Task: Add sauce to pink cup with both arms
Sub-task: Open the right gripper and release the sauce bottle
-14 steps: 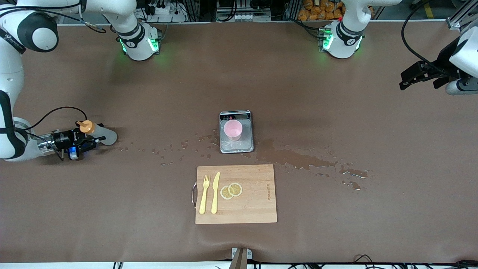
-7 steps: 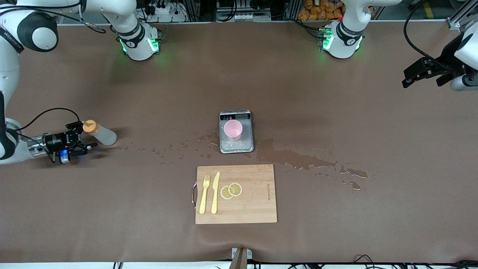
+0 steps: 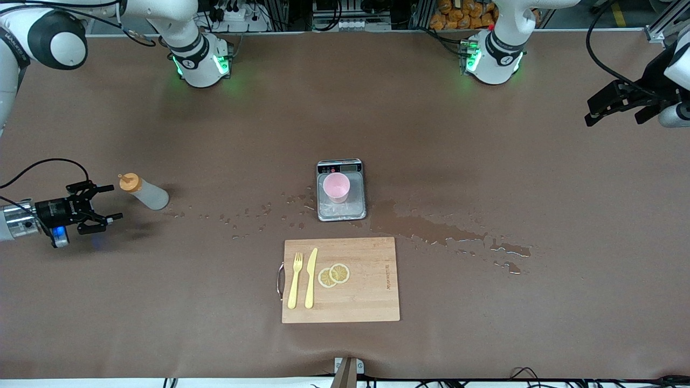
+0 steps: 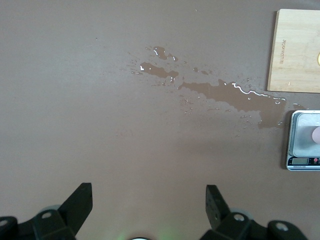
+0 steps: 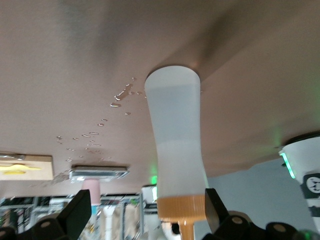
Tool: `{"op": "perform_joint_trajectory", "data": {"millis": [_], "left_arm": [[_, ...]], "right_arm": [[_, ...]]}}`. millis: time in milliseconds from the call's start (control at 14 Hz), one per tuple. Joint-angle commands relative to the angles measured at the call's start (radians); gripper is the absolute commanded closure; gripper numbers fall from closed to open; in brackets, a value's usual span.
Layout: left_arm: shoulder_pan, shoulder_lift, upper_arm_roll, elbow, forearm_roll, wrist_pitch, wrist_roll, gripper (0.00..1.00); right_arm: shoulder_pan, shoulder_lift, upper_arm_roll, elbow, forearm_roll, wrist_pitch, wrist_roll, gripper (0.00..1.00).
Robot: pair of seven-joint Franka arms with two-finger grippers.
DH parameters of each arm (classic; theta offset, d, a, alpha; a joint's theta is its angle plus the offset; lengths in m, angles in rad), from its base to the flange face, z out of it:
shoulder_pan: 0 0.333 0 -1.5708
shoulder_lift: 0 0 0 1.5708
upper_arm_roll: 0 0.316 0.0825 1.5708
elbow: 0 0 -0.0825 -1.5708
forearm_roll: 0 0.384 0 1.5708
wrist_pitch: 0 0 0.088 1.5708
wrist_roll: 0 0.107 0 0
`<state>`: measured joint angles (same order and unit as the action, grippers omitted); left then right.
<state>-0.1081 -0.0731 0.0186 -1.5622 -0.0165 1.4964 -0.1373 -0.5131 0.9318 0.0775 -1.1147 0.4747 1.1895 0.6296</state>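
The sauce bottle [image 3: 144, 193], whitish with an orange cap, stands upright on the table toward the right arm's end. My right gripper [image 3: 115, 202] hovers low just beside it, open and holding nothing. In the right wrist view the sauce bottle [image 5: 175, 145] stands just ahead of the spread fingertips [image 5: 80, 210]. The pink cup [image 3: 336, 187] sits on the grey scale [image 3: 341, 213] at mid-table. My left gripper [image 3: 590, 114] hangs open and empty in the air over the left arm's end of the table. In the left wrist view, the scale [image 4: 304, 145] shows at the frame's edge.
A wooden cutting board [image 3: 366, 302] lies nearer to the front camera than the scale, with a yellow fork [image 3: 294, 280], a yellow knife [image 3: 311, 277] and lemon slices [image 3: 333, 275] on it. Wet spill patches [image 3: 431, 229] and droplets [image 3: 242, 218] spread on both sides of the scale.
My right gripper opened, let go of the sauce bottle and drew back toward the right arm's end. The bottle stays standing. The left gripper drifted slightly outward.
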Motion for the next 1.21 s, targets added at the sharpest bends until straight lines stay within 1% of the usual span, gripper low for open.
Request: {"op": "perform_joint_trajectory", "data": {"millis": [0, 143, 357, 500, 643, 786, 1000, 1143], "left_arm": [[0.004, -0.001, 0.001, 0.005, 0.003, 0.001, 0.004, 0.0], [0.002, 0.001, 0.001, 0.004, 0.003, -0.001, 0.001, 0.0], [0.007, 0.009, 0.003, 0.004, 0.003, -0.001, 0.002, 0.0], [0.011, 0.009, 0.003, 0.004, 0.003, -0.001, 0.002, 0.0], [0.01, 0.009, 0.001, 0.005, 0.003, -0.001, 0.002, 0.0], [0.011, 0.009, 0.001, 0.005, 0.003, -0.002, 0.002, 0.0], [0.01, 0.007, 0.001, 0.007, 0.001, -0.001, 0.002, 0.0], [0.013, 0.007, 0.001, 0.007, 0.003, -0.002, 0.004, 0.0]], "right_arm": [[0.045, -0.063, 0.004, 0.029, -0.083, -0.015, 0.019, 0.0], [0.085, -0.111, 0.005, 0.029, -0.116, -0.022, 0.021, 0.0], [0.125, -0.168, 0.007, 0.03, -0.125, -0.033, 0.018, 0.0], [0.168, -0.232, 0.013, 0.032, -0.125, -0.033, 0.018, 0.0], [0.229, -0.298, 0.011, 0.032, -0.157, -0.031, 0.024, 0.0], [0.284, -0.34, 0.013, 0.032, -0.206, -0.03, 0.025, 0.0], [0.367, -0.409, 0.011, 0.032, -0.214, -0.013, 0.024, 0.0], [0.422, -0.467, 0.014, 0.03, -0.278, -0.004, 0.018, 0.0]]}}
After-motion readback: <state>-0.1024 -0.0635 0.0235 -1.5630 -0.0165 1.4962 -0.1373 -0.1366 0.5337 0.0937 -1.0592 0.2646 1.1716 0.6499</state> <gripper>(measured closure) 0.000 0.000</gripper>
